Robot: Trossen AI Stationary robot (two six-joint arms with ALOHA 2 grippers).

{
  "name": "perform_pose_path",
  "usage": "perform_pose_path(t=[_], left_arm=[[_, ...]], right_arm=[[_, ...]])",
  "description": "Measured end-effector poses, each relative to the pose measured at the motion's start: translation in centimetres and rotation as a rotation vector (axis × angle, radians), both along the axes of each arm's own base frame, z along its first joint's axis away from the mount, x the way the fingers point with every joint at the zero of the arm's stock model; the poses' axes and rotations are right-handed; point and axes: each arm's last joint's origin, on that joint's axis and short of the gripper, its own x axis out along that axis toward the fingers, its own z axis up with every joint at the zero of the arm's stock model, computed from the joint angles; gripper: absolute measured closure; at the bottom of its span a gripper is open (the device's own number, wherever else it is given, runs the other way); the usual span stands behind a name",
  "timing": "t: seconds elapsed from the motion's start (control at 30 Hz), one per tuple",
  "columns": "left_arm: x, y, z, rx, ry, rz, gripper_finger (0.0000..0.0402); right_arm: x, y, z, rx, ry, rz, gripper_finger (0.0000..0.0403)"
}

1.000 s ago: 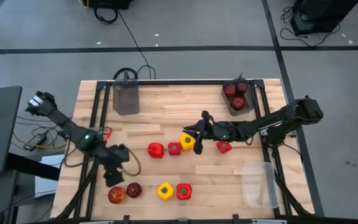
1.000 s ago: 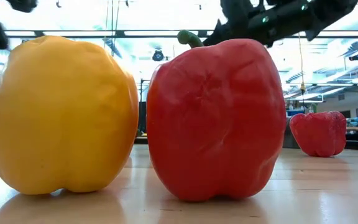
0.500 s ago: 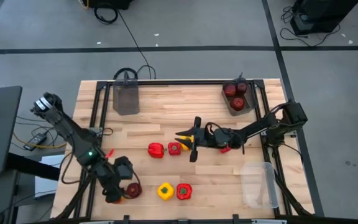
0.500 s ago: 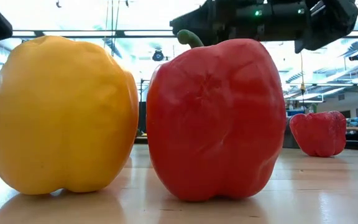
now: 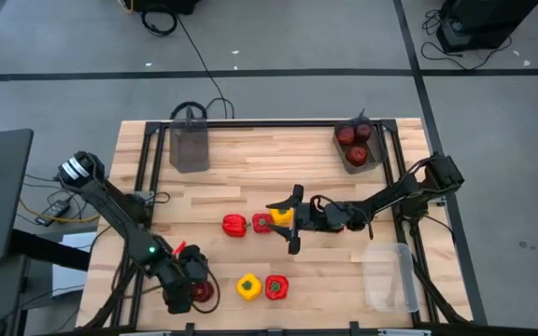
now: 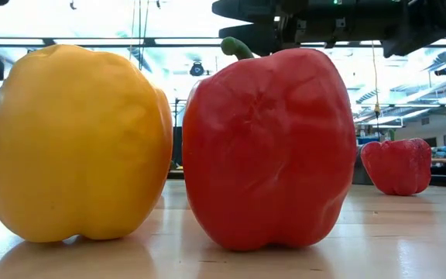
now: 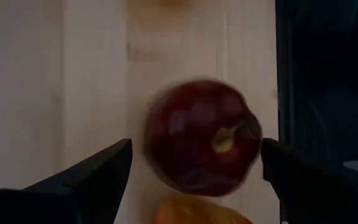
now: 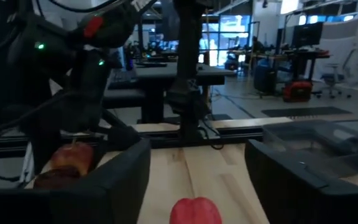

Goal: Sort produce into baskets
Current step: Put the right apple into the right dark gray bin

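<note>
Comparing with a second ago: the left claw [image 5: 187,287] has dropped a little over the near left part of the worktop and now hangs released over a dark-red apple [image 7: 201,135], so a grasp looks imminent. The right claw [image 5: 288,220], also released, has slid to straddle a yellow pepper [image 5: 281,216] mid-worktop. Apple: glossy, round, stem up, beside a red-yellow apple [image 7: 201,211] near the worktop [image 5: 250,177] edge.

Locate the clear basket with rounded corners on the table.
In the high view the clear basket sits at the table's near right corner, empty, just below the right arm's reach toward the middle row of peppers.
</note>
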Motion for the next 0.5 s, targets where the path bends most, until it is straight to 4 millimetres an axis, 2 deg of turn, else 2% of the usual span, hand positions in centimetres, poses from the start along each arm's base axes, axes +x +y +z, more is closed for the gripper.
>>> perform_pose_path(t=[0.13, 0.27, 0.4, 0.5], left_arm=[[0.2, -0.2, -0.7, 0.013, 0.018, -0.001, 0.0042], [0.5, 0.0, -0.7, 0.026, 0.011, 0.013, 0.0053], [0.9, 0.6, -0.8, 0.064, -0.011, 0.013, 0.0089], [1.3, 1.1, -0.8, 0.075, -0.014, 0.014, 0.0135]], right_arm=[[-0.2, 0.4, 0.1, -0.010, -0.009, -0.042, 0.0104], [-0.2, 0.5, 0.1, 0.000, -0.009, -0.041, 0.0095], [-0.2, 0.5, 0.1, 0.017, -0.007, -0.041, 0.0101], [-0.2, 0.4, 0.0, 0.020, -0.005, -0.063, 0.0111]])
